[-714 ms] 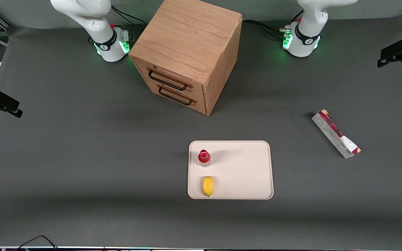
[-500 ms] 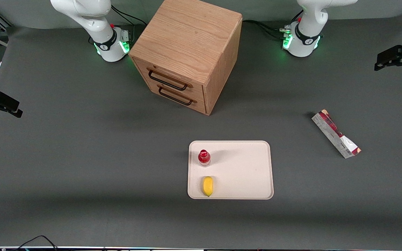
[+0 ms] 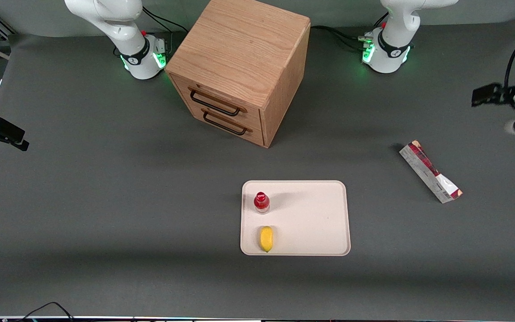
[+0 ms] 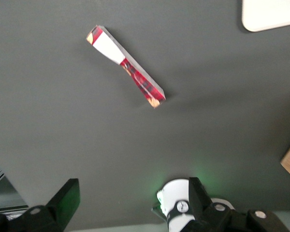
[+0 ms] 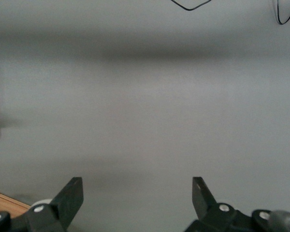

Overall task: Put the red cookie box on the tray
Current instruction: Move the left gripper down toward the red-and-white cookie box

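the step in hand looks like the approach — nothing is gripped yet. the gripper (image 4: 133, 200) hangs high above the table at the working arm's end, its two fingers (image 4: 67, 200) spread wide with only bare grey surface between them. the red cookie box (image 3: 430, 177) lies flat on the table, set at a slant, well apart from the tray (image 3: 315, 214) and toward the working arm's end. the tray holds a small red-capped bottle (image 3: 261, 202) and a lemon (image 3: 266, 239) along the edge nearer the parked arm, so the half nearer the box is free. the next move, as i judge it, calls for bringing the gripper down over the box's middle and turning the wrist so the fingers straddle its narrow width — not its length — before closing.
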